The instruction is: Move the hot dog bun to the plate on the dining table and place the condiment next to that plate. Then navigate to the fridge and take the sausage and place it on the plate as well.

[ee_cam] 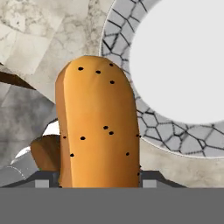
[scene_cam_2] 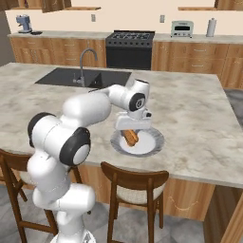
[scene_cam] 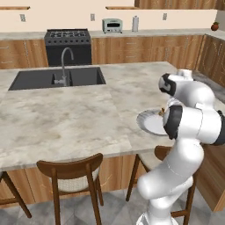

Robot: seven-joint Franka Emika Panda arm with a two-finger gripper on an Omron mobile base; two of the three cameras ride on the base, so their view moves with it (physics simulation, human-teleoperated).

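because the bun must end up on the plate, the claw hangs just above the plate's near side, half-open jaws clamped on the bun's 2 flanks, bun tipped downward over the plate. beyond the plate stretches the table, then its sink. release looks like the next step.

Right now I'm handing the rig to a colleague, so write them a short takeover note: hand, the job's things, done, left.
Hand: closed on the hot dog bun, hanging over the plate near the dining table edge.
Hand view: the bun stands between the fingers, the plate's patterned rim beside it.
Done: bun carried to the plate.
Left: release the bun, set the condiment next to the plate, drive to the fridge, bring the sausage to the plate.
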